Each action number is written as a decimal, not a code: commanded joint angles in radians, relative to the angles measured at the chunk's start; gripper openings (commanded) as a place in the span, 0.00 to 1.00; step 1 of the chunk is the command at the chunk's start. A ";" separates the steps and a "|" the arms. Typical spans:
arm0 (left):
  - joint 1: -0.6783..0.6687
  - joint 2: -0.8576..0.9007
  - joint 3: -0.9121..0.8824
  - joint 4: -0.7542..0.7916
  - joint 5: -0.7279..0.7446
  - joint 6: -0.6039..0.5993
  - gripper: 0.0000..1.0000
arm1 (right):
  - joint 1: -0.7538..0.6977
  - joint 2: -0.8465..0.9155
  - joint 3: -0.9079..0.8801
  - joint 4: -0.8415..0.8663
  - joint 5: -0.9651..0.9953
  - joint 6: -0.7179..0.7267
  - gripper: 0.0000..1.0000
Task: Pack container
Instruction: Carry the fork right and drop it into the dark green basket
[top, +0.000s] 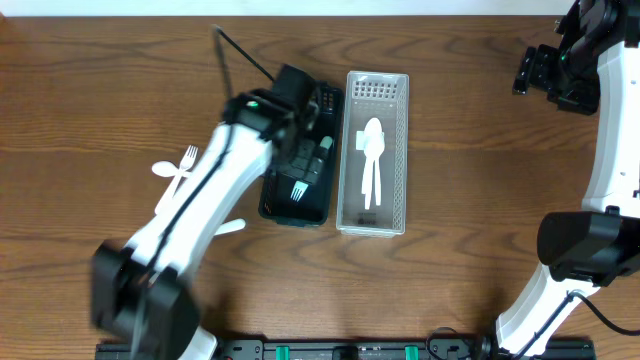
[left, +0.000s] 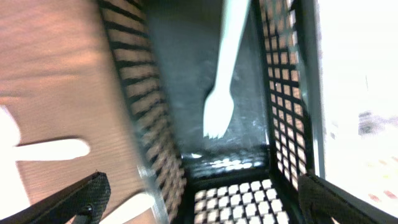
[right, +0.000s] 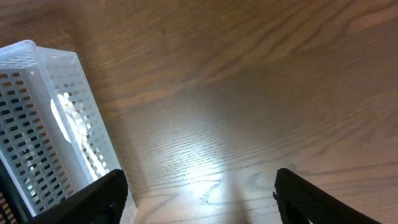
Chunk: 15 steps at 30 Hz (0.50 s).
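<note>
Black mesh basket (left: 281, 99) beneath left gripper (left: 199, 202), jaws spread wide and empty, white fork (left: 219, 112) lying inside just ahead between them, right gripper (right: 199, 196) less widely splayed, holding nothing, above wooden table (right: 249, 93)

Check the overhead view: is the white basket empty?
No, white spoons lie inside the white basket.

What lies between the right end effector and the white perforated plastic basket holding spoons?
Nothing: only bare brown wooden table separates the right end effector from the white perforated plastic basket, as the overhead and right wrist views show.
</note>
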 joint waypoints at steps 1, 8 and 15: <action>0.049 -0.147 0.063 -0.018 -0.130 0.046 0.98 | 0.007 -0.003 -0.006 0.004 0.003 -0.012 0.79; 0.366 -0.267 0.063 -0.075 -0.126 0.048 0.98 | 0.007 -0.003 -0.006 0.007 0.003 -0.012 0.79; 0.658 -0.098 0.024 -0.080 0.010 0.121 0.98 | 0.007 -0.003 -0.006 0.014 0.003 -0.011 0.79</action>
